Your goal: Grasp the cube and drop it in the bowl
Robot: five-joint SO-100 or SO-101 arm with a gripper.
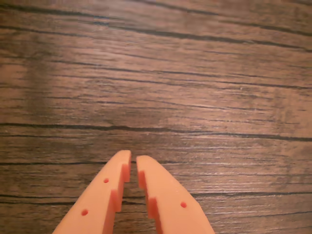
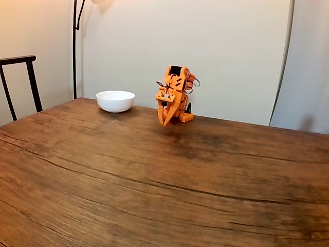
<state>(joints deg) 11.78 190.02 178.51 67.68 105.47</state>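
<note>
Gripper [image 1: 133,163] nearly closed above table [image 2: 154,175], bowl [image 2: 115,101] apart

A wide worktop [image 2: 154,195] of dark brown wood with long black grain lines and cracks fills the lower part of the fixed view, and the same grain runs across the wrist view. Behind it stands a plain cream wall [image 2: 226,46], with a flat grey section at the right edge. At the left, 1 black chair back [image 2: 20,82] rises beside the worktop, and a thin black lamp pole [image 2: 75,46] stands against the wall, casting warm light.
</note>
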